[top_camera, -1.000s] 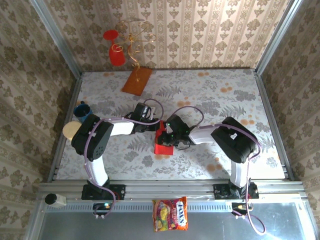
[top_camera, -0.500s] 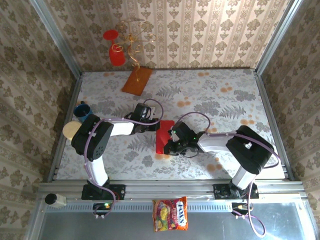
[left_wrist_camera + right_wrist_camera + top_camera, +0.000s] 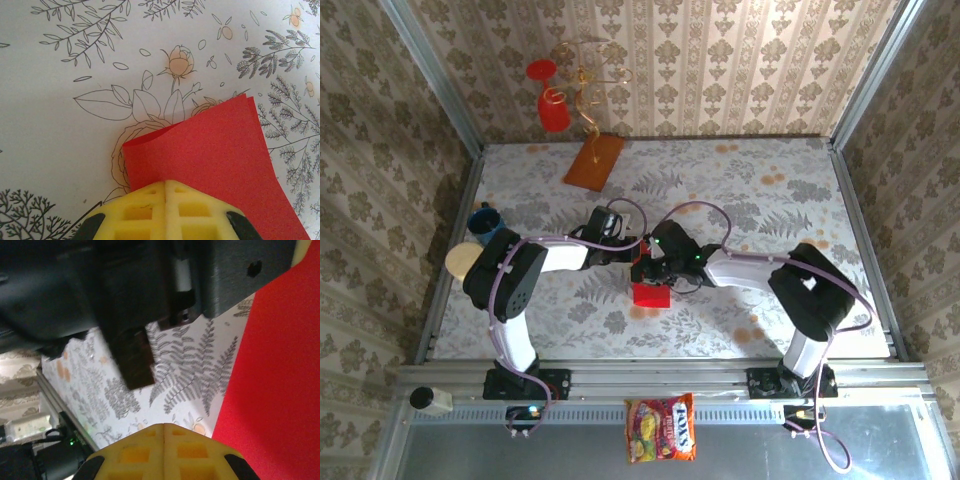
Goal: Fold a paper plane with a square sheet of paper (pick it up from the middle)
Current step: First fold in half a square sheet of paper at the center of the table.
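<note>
The square sheet of paper (image 3: 650,294) is bright red and folded over, lying on the flowered tablecloth at the middle of the table. In the left wrist view the paper (image 3: 215,150) shows two layers at its far corner and a curled left edge. My left gripper (image 3: 166,184) is shut, its yellow pads pressed together with their tips on the paper's near edge and no red between them. From above, the left gripper (image 3: 638,252) meets the right gripper (image 3: 646,272) just over the paper's far end. My right gripper (image 3: 164,427) is shut and empty, with the paper (image 3: 280,380) to its right.
An orange-brown board (image 3: 594,161) lies at the back left beneath a gold stand with a red goblet (image 3: 552,100). A blue cup (image 3: 485,220) and a beige disc (image 3: 463,260) sit at the left edge. A candy bag (image 3: 661,428) lies on the front metal shelf.
The right gripper slid toward the near edge along the paper, then came back up to the paper's far end beside the left gripper. The left arm has stayed put.
</note>
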